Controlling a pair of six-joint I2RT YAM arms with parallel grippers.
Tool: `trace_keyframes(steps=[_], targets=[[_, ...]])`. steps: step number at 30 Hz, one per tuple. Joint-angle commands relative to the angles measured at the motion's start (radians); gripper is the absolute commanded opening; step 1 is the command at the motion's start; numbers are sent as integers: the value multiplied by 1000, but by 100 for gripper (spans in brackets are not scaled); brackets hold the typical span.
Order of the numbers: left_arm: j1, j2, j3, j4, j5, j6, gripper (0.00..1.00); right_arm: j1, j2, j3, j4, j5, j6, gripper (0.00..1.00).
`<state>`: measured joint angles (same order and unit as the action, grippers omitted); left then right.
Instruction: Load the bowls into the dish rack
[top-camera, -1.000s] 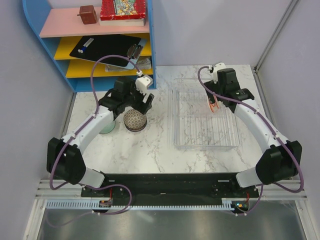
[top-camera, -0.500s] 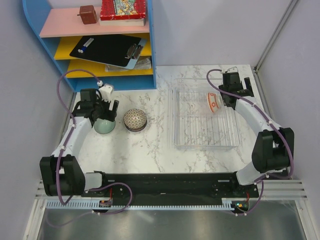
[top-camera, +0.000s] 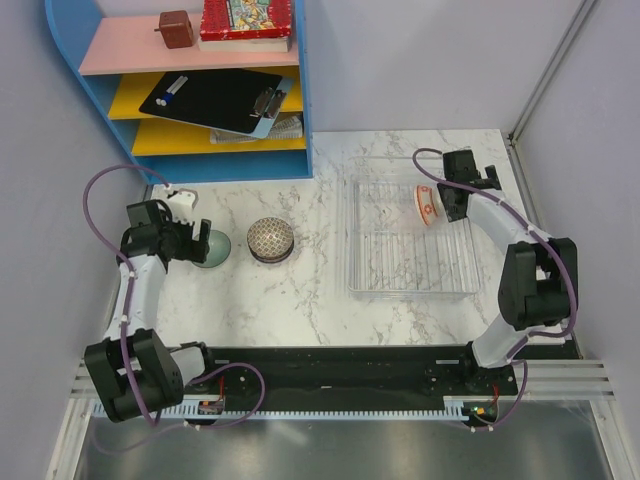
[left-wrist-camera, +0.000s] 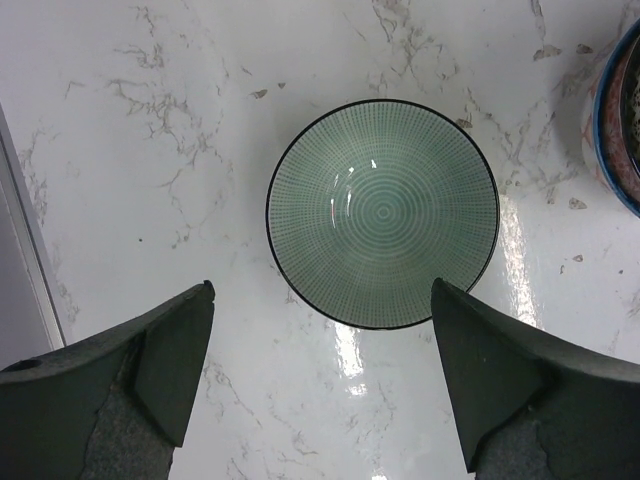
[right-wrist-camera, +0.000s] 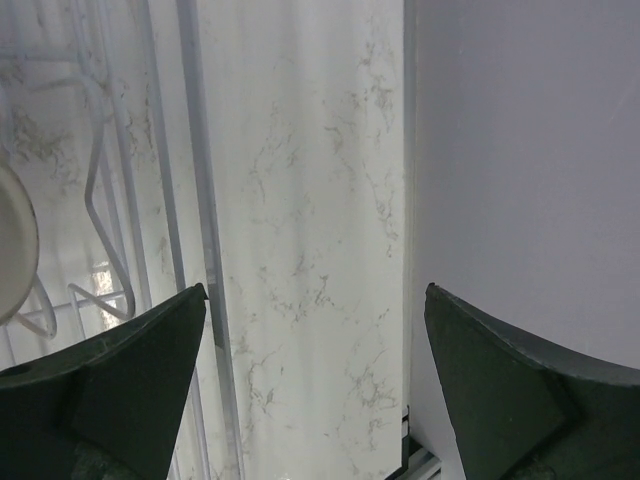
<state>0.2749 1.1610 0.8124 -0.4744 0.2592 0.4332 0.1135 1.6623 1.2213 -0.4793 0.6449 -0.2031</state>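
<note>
A pale green bowl (left-wrist-camera: 383, 213) sits on the marble table (top-camera: 300, 290), just ahead of my open, empty left gripper (left-wrist-camera: 322, 290). From above, that gripper (top-camera: 190, 241) is at the green bowl's (top-camera: 214, 251) left side. To the bowl's right a grey-brown patterned bowl (top-camera: 271, 240) sits open side up, and its blue-rimmed edge (left-wrist-camera: 618, 120) shows in the left wrist view. The clear dish rack (top-camera: 410, 285) holds an orange and white bowl (top-camera: 427, 205) on edge in its far slots. My right gripper (top-camera: 458, 203) is open and empty over the rack's right rim (right-wrist-camera: 195, 150).
A blue shelf unit (top-camera: 305, 100) with a clipboard (top-camera: 215, 98) stands at the back left. The grey wall (right-wrist-camera: 530, 150) runs close along the right of the rack. The table's left edge (left-wrist-camera: 25, 250) is near my left fingers.
My left arm swung left, away from the patterned bowl to the green bowl's left side. My right gripper moved away from the orange and white bowl to the rack's right rim.
</note>
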Motion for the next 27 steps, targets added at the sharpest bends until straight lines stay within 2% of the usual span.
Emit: trace_keyframes(steps=[1, 11, 14, 20, 27], targets=[[29, -43, -12, -15, 67, 58, 95, -17, -5, 18, -65, -170, 24, 97], [43, -72, -15, -41, 90, 58, 95, -18, -38, 21, -78, -526, 85, 97], [44, -76, -16, -46, 95, 53, 95, -20, -15, 29, -81, -580, 110, 97], [46, -78, -27, -50, 91, 56, 95, -17, 25, 47, -79, -591, 140, 97], [46, -76, -27, -52, 98, 52, 95, -9, -5, 83, -61, -400, 177, 97]])
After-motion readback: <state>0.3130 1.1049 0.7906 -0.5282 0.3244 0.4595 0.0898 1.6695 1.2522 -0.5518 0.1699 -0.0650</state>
